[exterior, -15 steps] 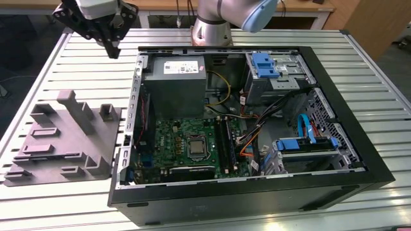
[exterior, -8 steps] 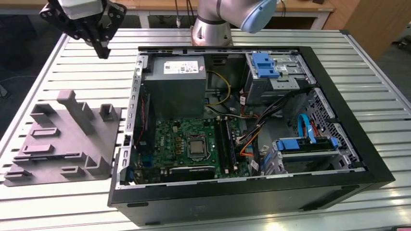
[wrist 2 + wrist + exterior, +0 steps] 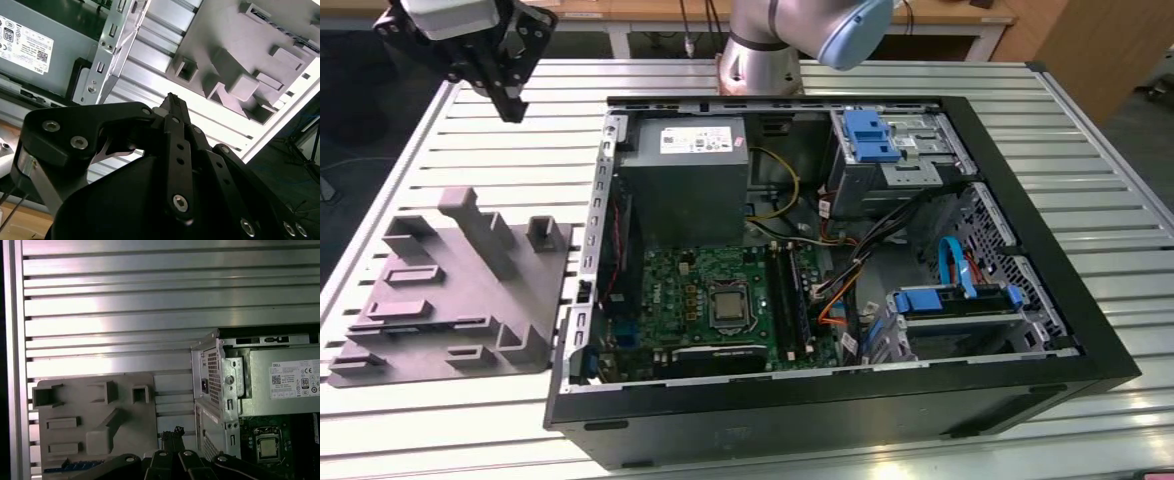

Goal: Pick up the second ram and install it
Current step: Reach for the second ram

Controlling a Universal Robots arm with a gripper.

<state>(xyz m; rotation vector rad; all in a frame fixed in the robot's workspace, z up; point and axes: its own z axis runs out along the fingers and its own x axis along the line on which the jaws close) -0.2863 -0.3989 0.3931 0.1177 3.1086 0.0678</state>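
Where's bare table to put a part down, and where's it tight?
Free: slatted table beyond the grey fixture, near the gripper; the strip on the exterior view's right of the PC case. Tight: the gap between fixture and case, and inside the case, packed with cables and drive bays.

1. Exterior view: set off the arm and high, it faces steeply down into the open black computer tower case (image 3: 854, 420) lying on the slatted aluminium table (image 3: 1067, 140). It is a wide shot that takes in the whole case, the grey moulded plastic fixture (image 3: 454, 290) at the exterior view's left, and the black gripper (image 3: 511, 105).
2. First wrist view: faces straight down on the table from well above, past the gripper's tips.
3. Second wrist view: sits close behind the gripper's linkage and looks obliquely along it.
4. Overlap: all three views cover the fixture, the table slats beside it, and the case corner holding the grey metal power supply box (image 3: 680, 190).
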